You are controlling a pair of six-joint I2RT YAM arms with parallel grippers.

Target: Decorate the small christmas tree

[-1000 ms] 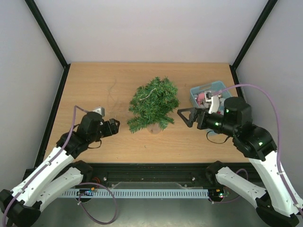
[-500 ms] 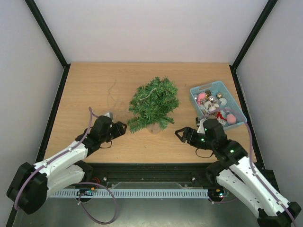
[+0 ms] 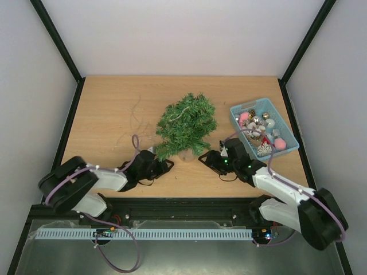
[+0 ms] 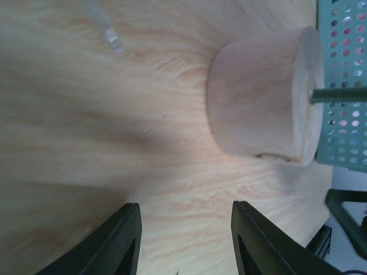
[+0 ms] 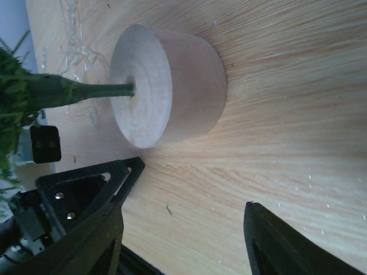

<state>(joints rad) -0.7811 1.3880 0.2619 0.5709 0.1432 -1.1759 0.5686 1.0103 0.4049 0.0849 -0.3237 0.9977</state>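
the small christmas tree [image 3: 186, 121] stands upright at the middle of the table [image 3: 109, 103] on its round wooden base [image 4: 258, 97], with the blue basket [image 3: 248, 103] to its right. the left gripper [image 3: 167, 165] lies low just left of the base, the right gripper [image 3: 204, 160] just right of it. both pairs of jaws are partly open and hold nothing; the base sits ahead of them, untouched.
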